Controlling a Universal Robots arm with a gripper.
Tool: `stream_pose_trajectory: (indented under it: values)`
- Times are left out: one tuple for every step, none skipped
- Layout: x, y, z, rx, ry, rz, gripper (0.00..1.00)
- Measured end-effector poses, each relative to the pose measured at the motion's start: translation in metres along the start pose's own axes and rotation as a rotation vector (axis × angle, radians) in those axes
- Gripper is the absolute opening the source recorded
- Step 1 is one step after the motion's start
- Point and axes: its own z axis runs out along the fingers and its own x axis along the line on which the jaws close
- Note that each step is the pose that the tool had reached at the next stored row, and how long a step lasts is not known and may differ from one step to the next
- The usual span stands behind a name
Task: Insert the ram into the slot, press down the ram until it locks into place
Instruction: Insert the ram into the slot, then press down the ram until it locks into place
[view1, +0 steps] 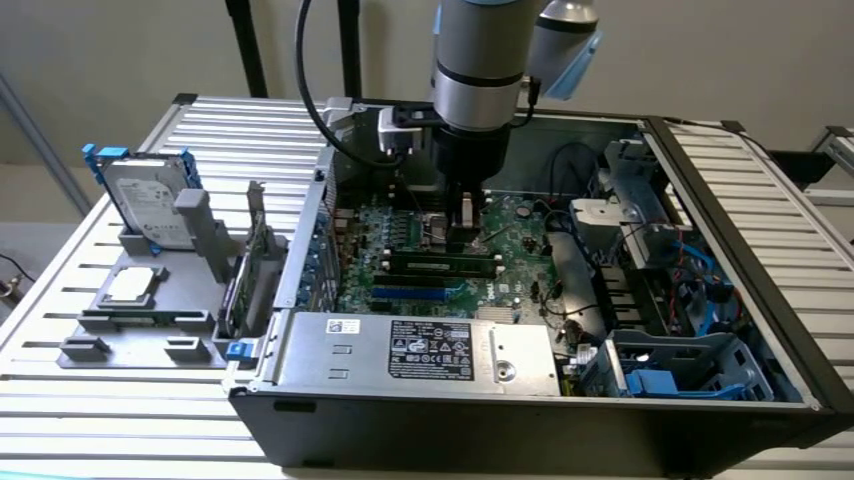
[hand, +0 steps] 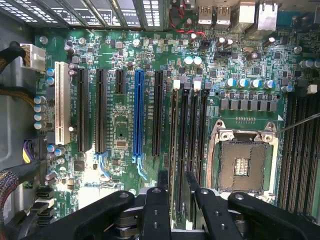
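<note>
Nearest in the exterior view, a grey metal power supply box with a white label (view1: 427, 350) lies along the front of the open black computer case (view1: 534, 440) on the slatted metal tabletop (view1: 107, 410). Beyond it, past a blue slot (view1: 414, 293), the ram (view1: 434, 265), a thin green stick with dark chips, stands on edge in a long black memory slot (view1: 441, 275) on the large green motherboard (view1: 514, 225). The black claw (view1: 465, 238) hangs right over the ram's upper edge, near mid-length.

I judge this to be the seating and pressing step, which calls for an even push straight down. The claw is apart, not clamped on the ram. The slot's end latches are too small to read, and the ram's lower edge is hidden in the socket.
</note>
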Motion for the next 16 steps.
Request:
stream_pose_trajectory:
  values:
    - [0.0,0.0,0.0,0.0,-0.0001,0.0,0.27]
    - [0.0,0.0,0.0,0.0,-0.0002,0.0,0.27]
    - [0.0,0.0,0.0,0.0,-0.0003,0.0,0.25]
    - [0.0,0.0,0.0,0.0,-0.0003,0.0,0.19]
    - [0.0,0.0,0.0,-0.0001,-0.0003,0.0,0.13]
    - [0.0,0.0,0.0,-0.0001,-0.0004,0.0,0.11]
    - [0.0,0.0,0.0,0.0,-0.0005,0.0,0.11]
    - [0.0,0.0,0.0,0.0,-0.0005,0.0,0.11]
    - [0.0,0.0,0.0,0.0,-0.0006,0.0,0.11]
    - [0.0,0.0,0.0,0.0,-0.0007,0.0,0.11]
    - [0.0,0.0,0.0,0.0,-0.0012,0.0,0.11]
    - [0.0,0.0,0.0,0.0,-0.0017,0.0,0.11]
    - [0.0,0.0,0.0,0.0,-0.0018,0.0,0.11]
    - [0.0,0.0,0.0,0.0,-0.0019,0.0,0.11]
    - [0.0,0.0,0.0,0.0,-0.0019,0.0,0.11]
    - [0.0,0.0,0.0,0.0,-0.002,0.0,0.11]
